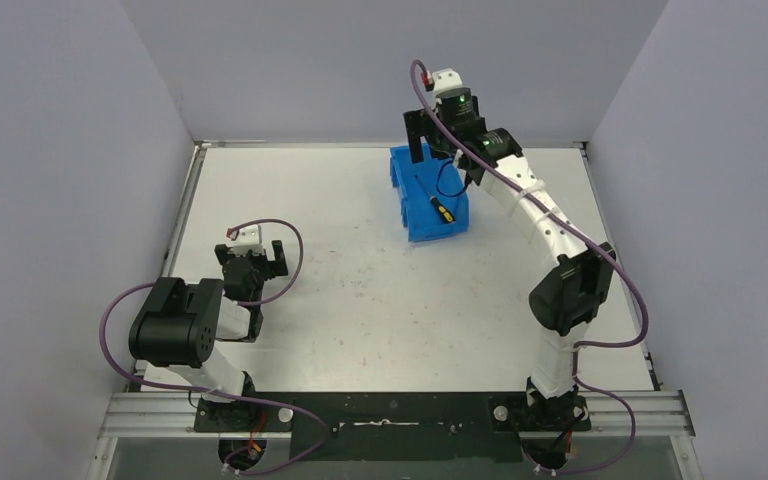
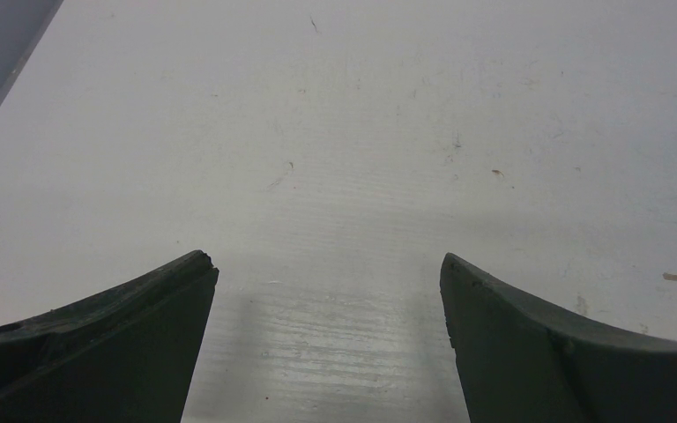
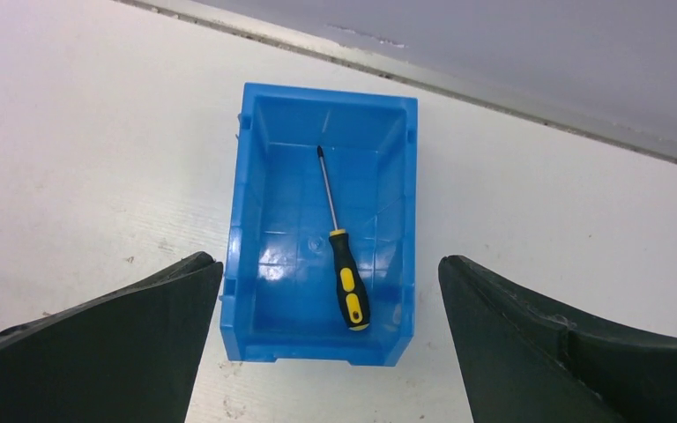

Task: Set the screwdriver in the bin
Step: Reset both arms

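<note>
The blue bin (image 1: 412,222) stands at the far middle of the table. The screwdriver (image 1: 441,208) lies flat inside it, yellow-and-black handle toward the near end. In the right wrist view the screwdriver (image 3: 345,275) rests on the floor of the bin (image 3: 243,264), shaft pointing to the far wall. My right gripper (image 1: 422,140) hangs above the bin's far end, open and empty (image 3: 324,258). My left gripper (image 1: 252,260) is open and empty low over the table at the left (image 2: 326,257).
Grey walls close the table on the left, back and right. A seam along the back edge (image 3: 511,106) runs just behind the bin. The table top (image 2: 361,132) shows small scuffs and specks.
</note>
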Controlling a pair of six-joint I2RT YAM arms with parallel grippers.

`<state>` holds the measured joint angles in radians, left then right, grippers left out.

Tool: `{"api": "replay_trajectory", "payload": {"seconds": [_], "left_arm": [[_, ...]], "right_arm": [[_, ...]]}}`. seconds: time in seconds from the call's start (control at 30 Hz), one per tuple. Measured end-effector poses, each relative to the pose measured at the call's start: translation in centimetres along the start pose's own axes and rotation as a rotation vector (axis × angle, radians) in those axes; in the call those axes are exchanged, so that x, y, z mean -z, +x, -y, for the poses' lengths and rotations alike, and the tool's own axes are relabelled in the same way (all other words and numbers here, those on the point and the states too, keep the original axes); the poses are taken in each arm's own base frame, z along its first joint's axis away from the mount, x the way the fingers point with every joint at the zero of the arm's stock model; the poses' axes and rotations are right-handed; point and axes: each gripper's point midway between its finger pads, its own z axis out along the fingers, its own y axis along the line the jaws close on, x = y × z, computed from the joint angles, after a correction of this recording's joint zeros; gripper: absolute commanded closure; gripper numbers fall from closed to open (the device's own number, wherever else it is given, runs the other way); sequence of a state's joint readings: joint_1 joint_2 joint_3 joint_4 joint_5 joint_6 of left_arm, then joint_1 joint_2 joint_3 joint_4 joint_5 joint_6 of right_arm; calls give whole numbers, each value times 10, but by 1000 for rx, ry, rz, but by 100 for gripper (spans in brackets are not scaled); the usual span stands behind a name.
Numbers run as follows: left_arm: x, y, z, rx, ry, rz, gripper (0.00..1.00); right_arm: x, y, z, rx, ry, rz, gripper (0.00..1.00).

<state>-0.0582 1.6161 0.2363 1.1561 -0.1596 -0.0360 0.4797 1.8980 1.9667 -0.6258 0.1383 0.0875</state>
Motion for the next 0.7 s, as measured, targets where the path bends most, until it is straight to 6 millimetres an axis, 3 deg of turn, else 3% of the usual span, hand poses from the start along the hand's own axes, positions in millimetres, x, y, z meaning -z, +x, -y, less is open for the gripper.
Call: {"api": "replay_trajectory", "payload": {"seconds": [0.23, 0.47, 0.53, 0.7], "left_arm": [[0, 0, 0, 0, 0, 0, 3], [0, 0, 0, 0, 0, 0, 3], [0, 0, 0, 0, 0, 0, 3], [0, 0, 0, 0, 0, 0, 3]], "right_arm": [[31, -44, 7, 20, 9, 79, 0], [51, -55, 29, 21, 42, 104, 0], [53, -56, 48, 2, 56, 102, 0], [60, -47, 119, -65, 150, 83, 0]]}}
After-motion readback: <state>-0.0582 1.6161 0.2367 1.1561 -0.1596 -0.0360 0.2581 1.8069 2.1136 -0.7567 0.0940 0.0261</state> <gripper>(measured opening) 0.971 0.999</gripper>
